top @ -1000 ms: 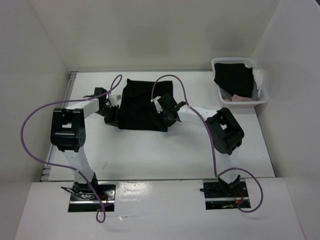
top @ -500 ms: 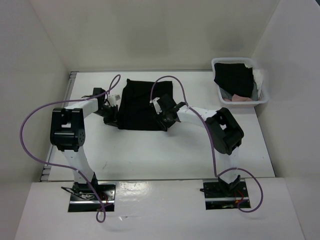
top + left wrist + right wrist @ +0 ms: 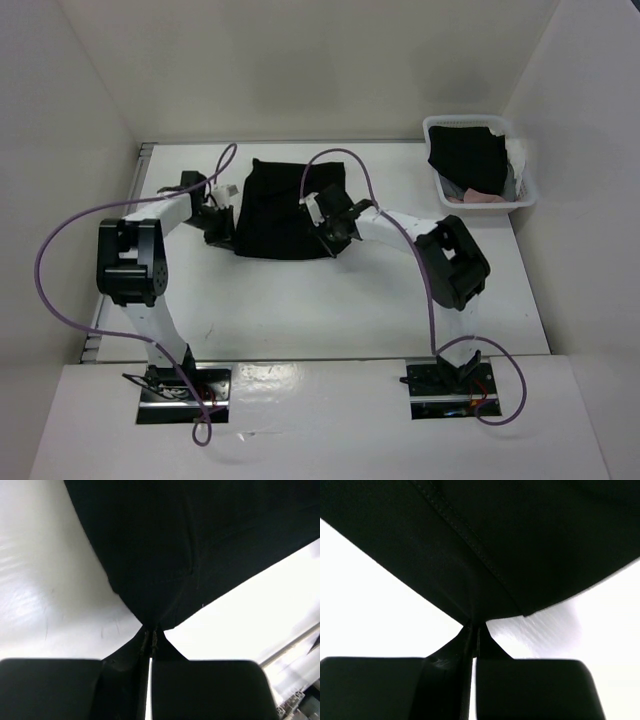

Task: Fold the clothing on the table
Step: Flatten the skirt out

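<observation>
Two grippers pinch the clothing, which lies left of centre toward the far side of the table. The left gripper is clamped on its near left corner and the right gripper on its near right corner, jaws closed tight on fabric. A basket sits far right, well apart.

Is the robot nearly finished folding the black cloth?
Not nearly. Done: the left gripper and right gripper are each pinched shut on a near corner of the clothing. In hand: that two-corner hold. Left: the fold itself, since the clothing lies spread out on the table.
</observation>
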Robot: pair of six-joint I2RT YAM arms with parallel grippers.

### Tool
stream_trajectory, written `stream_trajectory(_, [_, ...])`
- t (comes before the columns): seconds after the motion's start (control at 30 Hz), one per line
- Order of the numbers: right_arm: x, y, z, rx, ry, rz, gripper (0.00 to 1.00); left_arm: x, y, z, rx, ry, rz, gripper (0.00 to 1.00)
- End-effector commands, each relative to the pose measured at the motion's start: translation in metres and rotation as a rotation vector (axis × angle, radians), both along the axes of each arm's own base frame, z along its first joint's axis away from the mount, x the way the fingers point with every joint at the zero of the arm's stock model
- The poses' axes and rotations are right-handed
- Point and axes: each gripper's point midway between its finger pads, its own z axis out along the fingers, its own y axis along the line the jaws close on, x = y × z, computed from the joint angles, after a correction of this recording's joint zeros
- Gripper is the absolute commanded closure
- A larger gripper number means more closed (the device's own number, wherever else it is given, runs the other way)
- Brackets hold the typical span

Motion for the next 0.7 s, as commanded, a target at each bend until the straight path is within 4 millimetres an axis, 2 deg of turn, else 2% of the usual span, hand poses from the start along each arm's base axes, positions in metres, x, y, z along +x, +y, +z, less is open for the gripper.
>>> stream_trajectory(0.0, [0.022,0.002,0.092,0.068,-0.171,-0.011,1.00,0.025,0.003,0.087,-0.020,-0.237,-0.020,1.00])
stream_trajectory(0.03, [0.023,0.002,0.132,0.114,-0.242,-0.005,1.00,0.034,0.004,0.114,-0.013,-0.314,-0.028,1.00])
stream_trajectory(0.07, [0.025,-0.003,0.155,0.135,-0.285,-0.006,1.00,0.035,0.002,0.135,-0.021,-0.365,-0.034,1.00])
stream_trajectory(0.1, [0.029,-0.005,0.184,0.161,-0.348,-0.022,1.00,0.035,0.007,0.172,-0.017,-0.461,-0.014,1.00])
stream_trajectory(0.13, [0.025,-0.013,0.223,0.199,-0.431,-0.043,1.00,0.035,0.011,0.194,-0.010,-0.523,-0.005,1.00])
stream_trajectory(0.17, [0.025,-0.018,0.243,0.214,-0.476,-0.060,1.00,0.035,0.008,0.222,-0.023,-0.595,-0.002,1.00])
stream_trajectory(0.2, [0.021,-0.022,0.264,0.224,-0.511,-0.049,1.00,0.025,0.011,0.255,-0.018,-0.681,0.012,1.00])
stream_trajectory(0.23, [0.014,-0.029,0.289,0.251,-0.557,-0.059,1.00,0.021,0.011,0.273,-0.020,-0.733,0.019,1.00])
stream_trajectory(0.27, [0.009,-0.033,0.301,0.261,-0.585,-0.053,1.00,0.014,0.008,0.286,-0.028,-0.769,0.010,1.00])
stream_trajectory(0.3, [0.007,-0.040,0.313,0.267,-0.616,-0.053,1.00,0.001,0.007,0.311,-0.028,-0.843,0.014,1.00])
stream_trajectory(0.33, [0.001,-0.045,0.326,0.286,-0.642,-0.055,1.00,-0.005,0.006,0.324,-0.025,-0.890,0.012,1.00])
stream_trajectory(0.37, [-0.011,-0.054,0.342,0.302,-0.682,-0.050,1.00,-0.013,0.005,0.331,-0.029,-0.909,0.017,1.00])
stream_trajectory(0.43, [-0.025,-0.056,0.350,0.334,-0.697,-0.015,1.00,-0.033,0.006,0.350,0.000,-0.995,0.029,1.00])
stream_trajectory(0.47, [-0.037,-0.066,0.362,0.353,-0.723,-0.005,1.00,-0.049,0.008,0.364,0.020,-1.050,0.045,1.00])
stream_trajectory(0.5, [-0.042,-0.072,0.371,0.367,-0.748,0.004,1.00,-0.057,0.008,0.367,0.021,-1.069,0.045,1.00])
stream_trajectory(0.53, [-0.052,-0.072,0.368,0.389,-0.730,0.038,1.00,-0.063,0.009,0.370,0.032,-1.091,0.054,1.00])
stream_trajectory(0.57, [-0.066,-0.080,0.383,0.419,-0.771,0.058,1.00,-0.081,0.008,0.382,0.034,-1.146,0.054,1.00])
stream_trajectory(0.63, [-0.080,-0.085,0.385,0.442,-0.771,0.094,1.00,-0.095,0.009,0.391,0.044,-1.182,0.063,1.00])
stream_trajectory(0.67, [-0.092,-0.089,0.393,0.457,-0.791,0.119,1.00,-0.105,0.009,0.394,0.051,-1.201,0.057,1.00])
